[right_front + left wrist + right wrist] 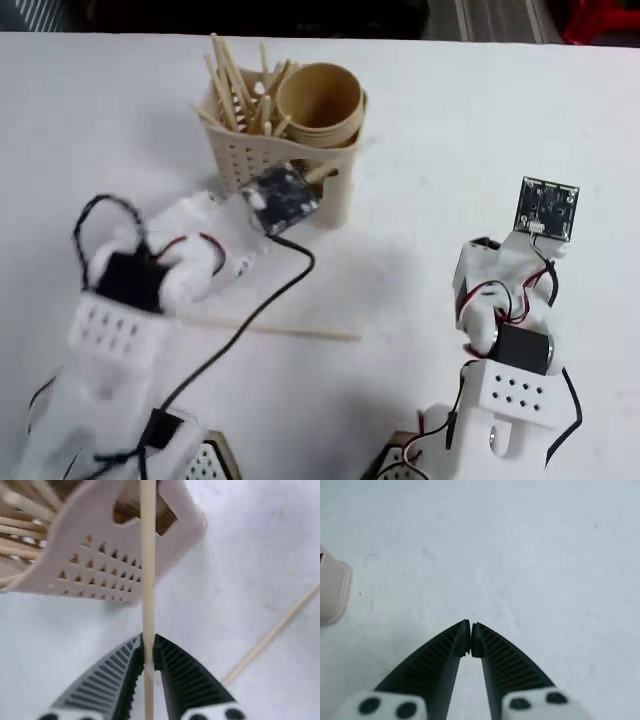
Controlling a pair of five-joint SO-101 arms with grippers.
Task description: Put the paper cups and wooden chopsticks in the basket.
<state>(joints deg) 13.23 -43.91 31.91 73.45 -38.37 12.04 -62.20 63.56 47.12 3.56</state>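
left gripper (149,644): grips chopstick (147,555) lengthwise toward basket (75,535), just ahead | right gripper (470,632): clenched empty, farther off

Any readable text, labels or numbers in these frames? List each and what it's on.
None can be read.
The basket, paper cups and wooden chopsticks are plain.
Any print on the camera board is too small to read.
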